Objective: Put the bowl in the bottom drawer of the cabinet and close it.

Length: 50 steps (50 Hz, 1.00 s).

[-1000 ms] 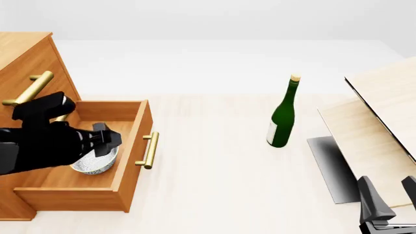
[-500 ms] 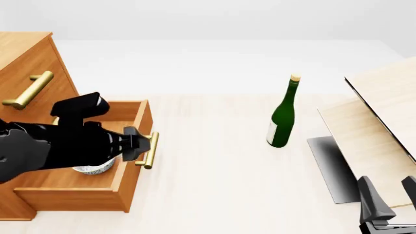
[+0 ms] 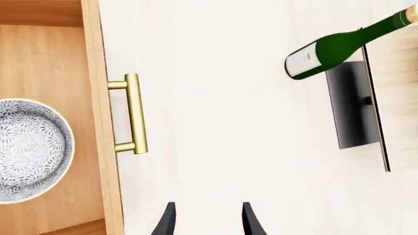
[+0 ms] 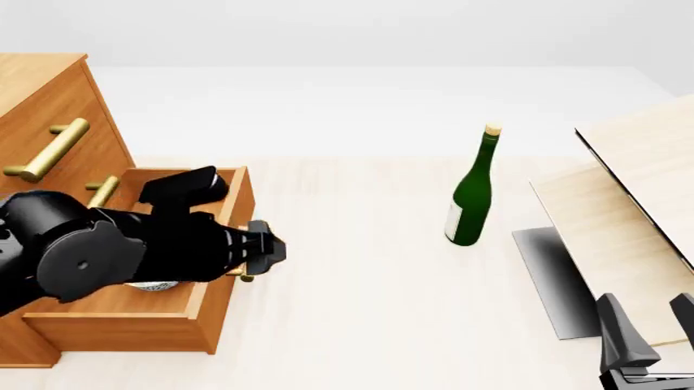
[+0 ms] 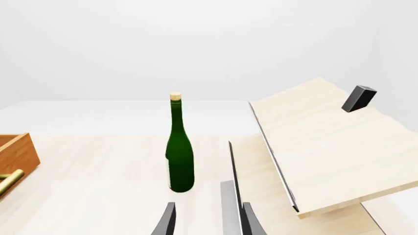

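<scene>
The speckled white-grey bowl rests on the floor of the open bottom drawer; in the front view only a sliver of the bowl shows under my left arm. The drawer stands pulled out from the orange-brown cabinet. My left gripper hovers just outside the drawer front, over its brass handle. In the left wrist view the gripper is open, with bare table between its fingers. My right gripper is open and empty at the near right corner.
A green wine bottle stands upright mid-table. Pale wooden boards on a dark stand lean at the right. The upper drawers are shut, and the brass handle of one shows above my left arm.
My left gripper has moved right, from over the bowl inside the drawer to beyond the drawer front. The bowl stays in the drawer. The right arm is still.
</scene>
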{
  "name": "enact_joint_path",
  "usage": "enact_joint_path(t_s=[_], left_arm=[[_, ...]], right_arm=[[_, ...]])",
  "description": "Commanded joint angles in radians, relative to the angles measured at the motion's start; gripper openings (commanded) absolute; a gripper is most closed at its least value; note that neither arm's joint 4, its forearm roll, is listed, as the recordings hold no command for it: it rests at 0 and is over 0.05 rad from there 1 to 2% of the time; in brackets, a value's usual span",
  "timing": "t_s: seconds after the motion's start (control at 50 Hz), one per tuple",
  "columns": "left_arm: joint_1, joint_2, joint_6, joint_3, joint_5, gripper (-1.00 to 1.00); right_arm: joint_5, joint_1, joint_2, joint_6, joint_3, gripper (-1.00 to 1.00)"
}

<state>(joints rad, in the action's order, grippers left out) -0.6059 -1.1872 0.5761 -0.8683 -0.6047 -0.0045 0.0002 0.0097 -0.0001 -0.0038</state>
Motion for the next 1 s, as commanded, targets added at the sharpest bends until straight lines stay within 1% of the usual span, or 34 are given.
enact_joint_path(t_s=[0.02, 0.24, 0.26, 0.3, 0.34, 0.52, 0.54, 0.56, 0.62, 0.64, 0.68, 0.72, 0.78, 0.82, 0.84, 0.88, 1.0], left_arm=[[0.017, -0.137, 0.094, 0.034, 0.144, 1.0], [0.019, -0.206, 0.114, 0.062, 0.191, 1.0], [0.005, -0.236, 0.146, 0.086, 0.203, 1.0], [-0.019, -0.255, 0.18, 0.111, 0.225, 1.0], [0.001, -0.263, 0.162, 0.113, 0.228, 1.0], [0.014, -0.308, 0.18, 0.138, 0.254, 1.0], [0.005, -0.312, 0.194, 0.148, 0.262, 1.0], [0.014, -0.32, 0.193, 0.151, 0.265, 1.0], [0.002, -0.353, 0.239, 0.177, 0.295, 1.0], [0.015, -0.36, 0.23, 0.172, 0.296, 1.0], [0.02, -0.37, 0.251, 0.185, 0.309, 1.0], [0.042, -0.383, 0.244, 0.179, 0.311, 1.0], [0.081, -0.394, 0.257, 0.188, 0.321, 1.0], [0.088, -0.397, 0.268, 0.195, 0.327, 1.0], [0.093, -0.406, 0.293, 0.213, 0.345, 1.0], [0.108, -0.413, 0.285, 0.209, 0.346, 1.0], [0.138, -0.433, 0.3, 0.222, 0.363, 1.0]], right_arm=[[0.0, 0.0, 0.0, 0.0, 0.0, 1.0], [0.0, 0.0, 0.0, 0.0, 0.0, 1.0], [0.0, 0.0, 0.0, 0.0, 0.0, 1.0], [0.0, 0.0, 0.0, 0.0, 0.0, 1.0], [0.0, 0.0, 0.0, 0.0, 0.0, 1.0], [0.0, 0.0, 0.0, 0.0, 0.0, 1.0], [0.0, 0.0, 0.0, 0.0, 0.0, 1.0], [0.0, 0.0, 0.0, 0.0, 0.0, 1.0], [0.0, 0.0, 0.0, 0.0, 0.0, 1.0], [0.0, 0.0, 0.0, 0.0, 0.0, 1.0], [0.0, 0.0, 0.0, 0.0, 0.0, 1.0], [0.0, 0.0, 0.0, 0.0, 0.0, 1.0], [0.0, 0.0, 0.0, 0.0, 0.0, 1.0], [0.0, 0.0, 0.0, 0.0, 0.0, 1.0], [0.0, 0.0, 0.0, 0.0, 0.0, 1.0], [0.0, 0.0, 0.0, 0.0, 0.0, 1.0], [0.0, 0.0, 0.0, 0.0, 0.0, 1.0]])
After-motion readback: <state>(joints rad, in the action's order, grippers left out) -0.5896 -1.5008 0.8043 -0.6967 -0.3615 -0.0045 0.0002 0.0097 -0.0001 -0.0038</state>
